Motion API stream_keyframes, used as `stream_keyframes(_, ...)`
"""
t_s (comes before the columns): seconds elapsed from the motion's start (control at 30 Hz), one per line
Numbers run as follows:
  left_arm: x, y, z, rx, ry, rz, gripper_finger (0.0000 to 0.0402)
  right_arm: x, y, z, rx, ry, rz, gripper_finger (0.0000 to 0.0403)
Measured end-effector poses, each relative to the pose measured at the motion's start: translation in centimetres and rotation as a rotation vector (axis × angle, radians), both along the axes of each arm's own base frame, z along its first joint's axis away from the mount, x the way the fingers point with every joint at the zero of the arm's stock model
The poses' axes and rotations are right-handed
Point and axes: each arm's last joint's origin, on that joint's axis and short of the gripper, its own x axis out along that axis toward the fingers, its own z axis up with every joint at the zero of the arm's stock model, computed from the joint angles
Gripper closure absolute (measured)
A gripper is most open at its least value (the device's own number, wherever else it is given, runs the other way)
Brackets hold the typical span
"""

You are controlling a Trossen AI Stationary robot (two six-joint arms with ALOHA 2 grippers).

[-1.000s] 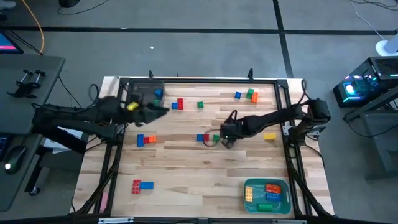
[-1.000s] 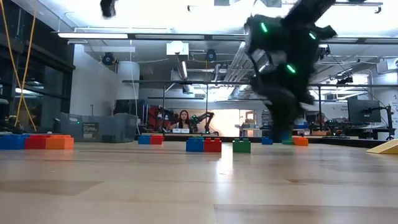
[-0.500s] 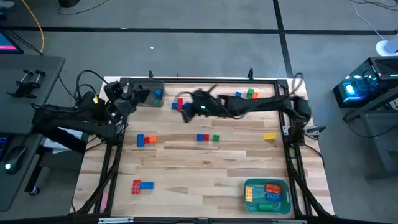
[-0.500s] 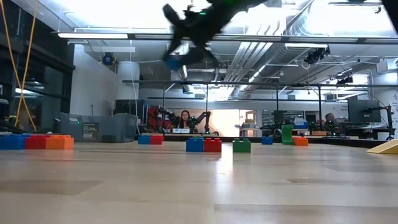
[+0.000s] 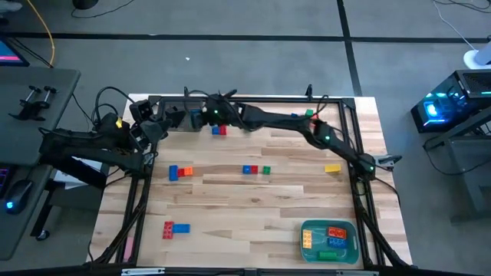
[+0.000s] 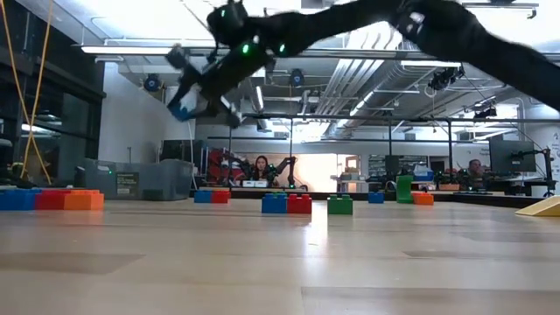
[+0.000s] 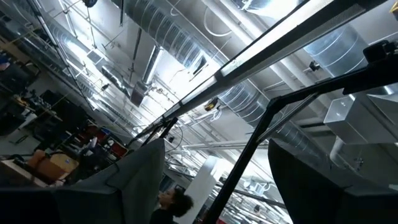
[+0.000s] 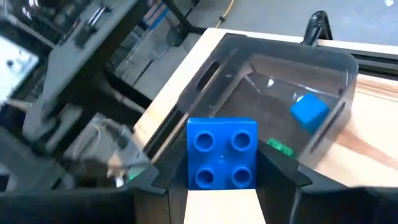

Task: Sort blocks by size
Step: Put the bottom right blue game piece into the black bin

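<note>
Right end effector clamped on a small blue cube, four studs up, carried high over the back-left corner of the table. Held just short of the grey bin, which already has another blue cube and something green in it. So probably the "small ones" bin, and carrying this one there makes sense. Same grip shows in the low view, well above the wood, likely kept that high to clear the bin wall.

Left end effector tucked back off the table's left edge, pointing at the ceiling, fingers spread with nothing between them. Parked out of the way, by the look of it.

Longer pieces sitting in the teal bin at the front right, so that's presumably the "big ones" side.

Still loose on the wood: red-blue pair just beside the grey bin, blue/red/orange row, blue/red/green row mid-table, yellow one off to the right, red-blue pair near the front left. Plenty left to sort.

Next bit likely just moving over the bin and letting go; main risk a bounce off the rim.
</note>
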Motion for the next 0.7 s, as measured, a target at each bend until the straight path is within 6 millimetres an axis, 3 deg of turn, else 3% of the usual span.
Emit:
stream_keyframes(0.17,0.0,0.0,0.0,0.0,0.003,0.001,0.0131,0.4,-2.2,-2.4,0.106,-0.214,-0.059,0.0265)
stream_keyframes(0.3,0.2,0.0,-0.1,0.0,0.014,0.001,0.0131,0.7,-3.1,-3.9,0.182,-0.281,-0.078,0.0257)
stream_keyframes(0.53,0.6,0.1,-0.4,-0.018,0.031,0.024,0.0131,0.7,-3.8,-3.7,0.211,-0.337,0.004,0.0085)
stream_keyframes(0.7,1.1,0.1,-0.6,-0.019,0.046,0.027,0.0131,0.3,-5.4,-2.6,0.243,-0.408,0.101,0.0038)
